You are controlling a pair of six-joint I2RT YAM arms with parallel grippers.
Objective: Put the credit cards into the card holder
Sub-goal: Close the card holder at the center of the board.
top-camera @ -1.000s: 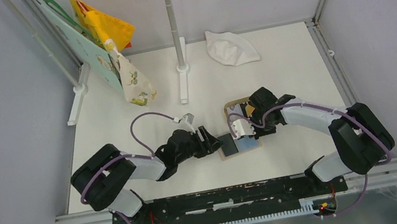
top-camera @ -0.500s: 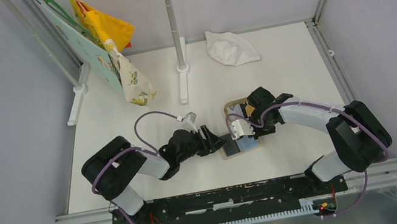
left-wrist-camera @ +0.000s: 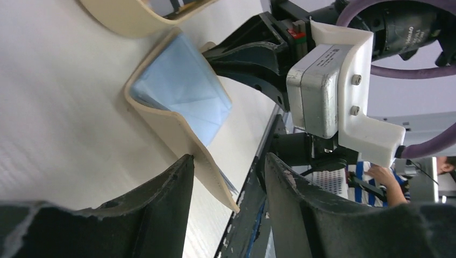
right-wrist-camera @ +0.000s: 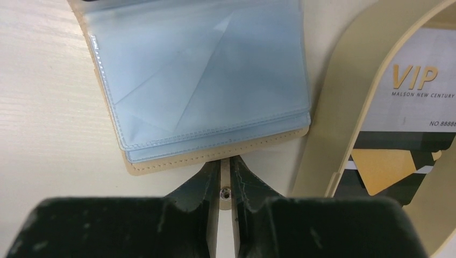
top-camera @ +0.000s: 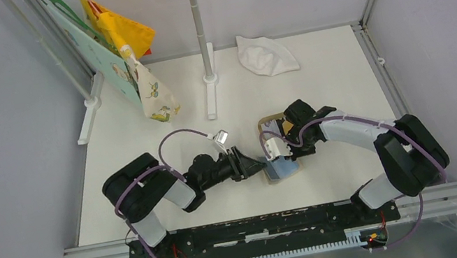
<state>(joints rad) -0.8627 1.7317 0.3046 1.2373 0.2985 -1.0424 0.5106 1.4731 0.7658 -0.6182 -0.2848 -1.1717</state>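
Right claw [right-wrist-camera: 225, 172] clenched on card holder [right-wrist-camera: 204, 80] edge, blue lining up. Left claw [left-wrist-camera: 228, 161] released, jaws around its near flap. Credit cards [right-wrist-camera: 414, 105] in tray [right-wrist-camera: 339, 107].

The card holder [right-wrist-camera: 199, 80] has a matt beige, stitched, leather-like cover and glossy blue plastic pockets. The tray [right-wrist-camera: 344, 107] is smooth matt tan plastic, the credit cards [right-wrist-camera: 414, 91] glossy, the table [right-wrist-camera: 43, 107] matt and faintly grained.

Overhead looks down; both wrist views closely share card holder [right-wrist-camera: 204, 80].
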